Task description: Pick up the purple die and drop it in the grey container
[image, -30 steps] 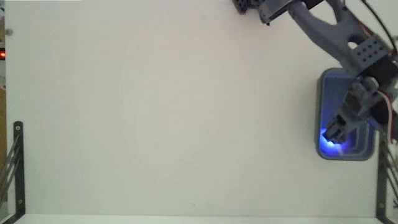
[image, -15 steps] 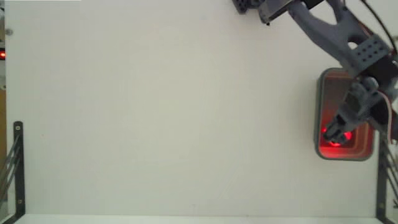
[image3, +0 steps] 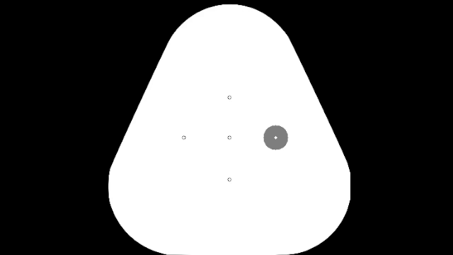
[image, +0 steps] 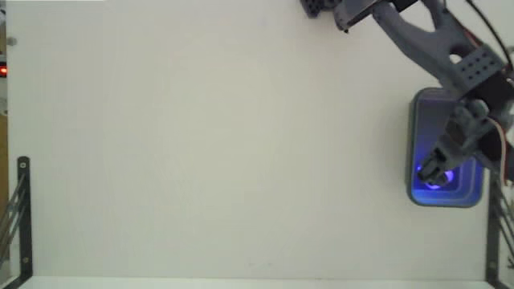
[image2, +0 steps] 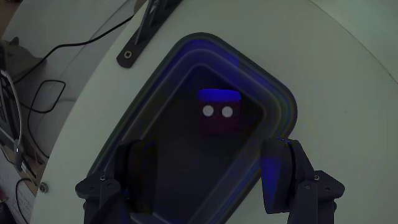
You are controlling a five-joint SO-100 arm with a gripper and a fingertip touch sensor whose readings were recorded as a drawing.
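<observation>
Wrist view shows me the purple die (image2: 219,115) lying inside the grey container (image2: 283,102); gripper (image2: 208,177) wide open, empty; task looks done.

Purple die (image2: 218,115), white dots; grey container (image: 418,144) glowing blue.

From my fixed view the bench (image: 217,144) fills nearly the whole picture, a plain white top, evenly lit and without strong shadows. I see a black metal bracket (image: 22,217) with a screw hole standing at its left edge, and a second black bracket (image: 491,233) at the right edge. A small red light (image: 3,71) glows at the far left border. In my wrist view the bench edge curves, a black bracket (image2: 144,28) is screwed onto it, and beyond the edge black cables (image2: 43,74) trail over a dim, cluttered surface that I cannot make out.
</observation>
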